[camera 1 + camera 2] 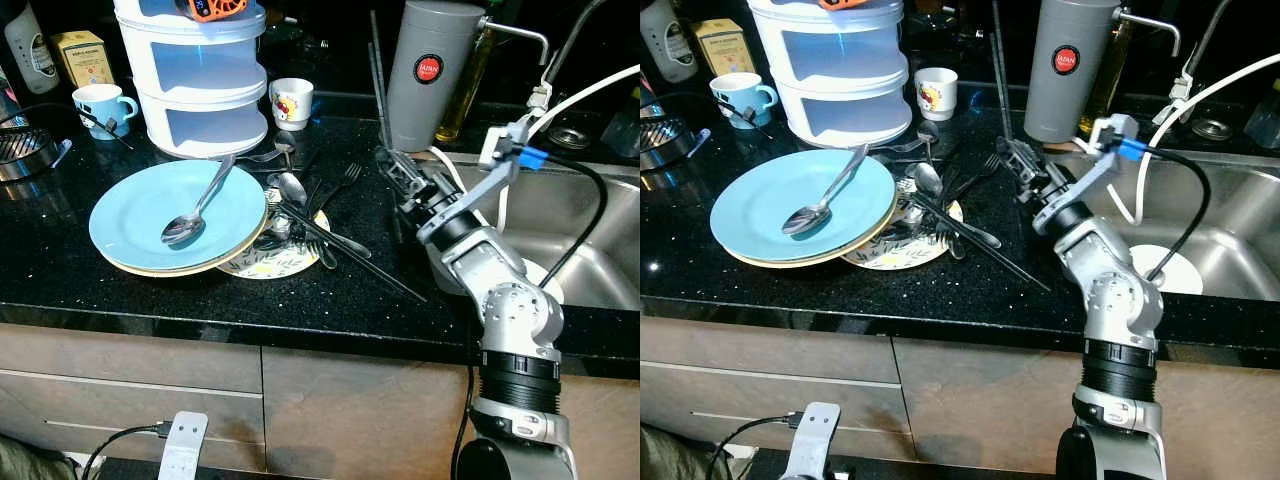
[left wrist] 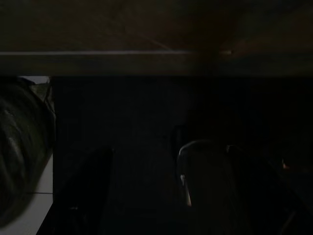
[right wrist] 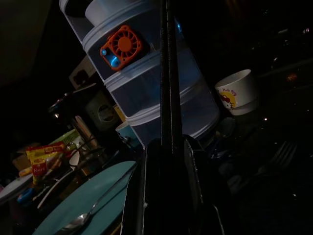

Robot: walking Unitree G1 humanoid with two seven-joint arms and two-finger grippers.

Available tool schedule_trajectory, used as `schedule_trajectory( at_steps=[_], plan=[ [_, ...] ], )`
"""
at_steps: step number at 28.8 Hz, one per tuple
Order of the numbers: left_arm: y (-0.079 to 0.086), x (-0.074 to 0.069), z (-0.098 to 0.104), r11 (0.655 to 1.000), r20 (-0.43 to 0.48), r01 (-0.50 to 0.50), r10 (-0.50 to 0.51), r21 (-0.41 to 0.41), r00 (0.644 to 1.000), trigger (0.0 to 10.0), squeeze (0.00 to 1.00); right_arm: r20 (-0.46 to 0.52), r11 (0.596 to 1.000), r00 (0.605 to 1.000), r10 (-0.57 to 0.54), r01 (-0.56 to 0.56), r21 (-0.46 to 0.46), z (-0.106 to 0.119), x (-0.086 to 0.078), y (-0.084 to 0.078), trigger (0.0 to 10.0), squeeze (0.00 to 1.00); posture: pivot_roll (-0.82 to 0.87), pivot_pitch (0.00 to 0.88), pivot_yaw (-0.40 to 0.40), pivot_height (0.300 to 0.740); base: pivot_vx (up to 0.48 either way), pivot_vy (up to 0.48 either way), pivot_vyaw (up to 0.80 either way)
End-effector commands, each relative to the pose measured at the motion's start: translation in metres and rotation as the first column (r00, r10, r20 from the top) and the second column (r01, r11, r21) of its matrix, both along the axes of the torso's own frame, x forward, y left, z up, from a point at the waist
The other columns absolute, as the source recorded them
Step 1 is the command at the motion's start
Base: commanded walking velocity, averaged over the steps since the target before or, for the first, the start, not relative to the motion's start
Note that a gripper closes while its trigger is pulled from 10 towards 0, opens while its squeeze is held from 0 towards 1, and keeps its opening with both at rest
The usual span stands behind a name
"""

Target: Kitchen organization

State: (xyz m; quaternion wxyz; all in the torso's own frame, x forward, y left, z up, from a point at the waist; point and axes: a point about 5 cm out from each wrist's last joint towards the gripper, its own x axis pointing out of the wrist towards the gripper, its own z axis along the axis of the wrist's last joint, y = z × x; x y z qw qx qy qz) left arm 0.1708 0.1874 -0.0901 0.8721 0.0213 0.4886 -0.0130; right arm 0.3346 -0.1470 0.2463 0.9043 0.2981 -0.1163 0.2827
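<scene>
Two thin black chopsticks stand nearly upright in the right gripper, whose jaws are closed on them; in the right wrist view the sticks run straight up between the black fingers. The gripper hovers over the black speckled stone countertop, between the tall grey thermos flask and the heap of loose metal cutlery. Another pair of dark chopsticks lies slanted across that heap. Left of it, a long steel spoon rests on a round light-blue plate stacked on other plates. Behind stands a white three-tier plastic container, with a small white printed cup beside it. The steel sink lies to the right. The left wrist view is too dark to tell how the left jaws stand.
</scene>
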Motion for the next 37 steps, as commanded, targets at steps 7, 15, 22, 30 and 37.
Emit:
schedule_trajectory(
  at_steps=[7,15,22,30,37],
  plan=[
    [0.009,0.012,0.007,0.994,0.051,-0.1,0.102,-0.05,0.993,10.0,0.0,0.024,0.999,0.999,-0.031,0.031,0.02,0.003,-0.002,-0.002,10.0,0.0,-0.01,0.0,-0.006,0.74,0.0,0.0,0.0],
    [0.007,0.017,0.009,0.987,0.061,-0.111,0.119,-0.113,0.991,10.0,0.0,0.027,0.999,0.999,-0.039,0.038,0.008,0.004,0.0,-0.003,10.0,0.0,-0.01,0.0,-0.012,0.74,0.0,0.0,0.0],
    [-0.001,0.021,0.01,0.981,0.06,-0.123,0.134,-0.152,0.989,10.0,0.0,0.031,0.998,0.998,-0.05,0.051,-0.024,0.006,0.002,-0.004,10.0,0.0,-0.01,0.0,-0.016,0.74,0.0,-0.261,0.0],
    [-0.002,0.019,0.009,0.977,0.037,-0.127,0.135,-0.171,0.99,10.0,0.0,0.029,0.986,0.993,-0.112,0.115,-0.121,0.004,0.006,-0.011,10.0,0.0,0.0,0.0,-0.014,0.74,0.0,-0.452,0.0],
    [-0.008,0.005,0.001,0.99,-0.071,-0.049,0.04,-0.136,0.997,10.0,0.0,0.037,0.978,0.989,-0.142,0.146,-0.146,0.005,0.008,-0.017,10.0,0.0,-0.01,0.0,-0.013,0.74,0.0,-0.042,0.0]
  ],
)
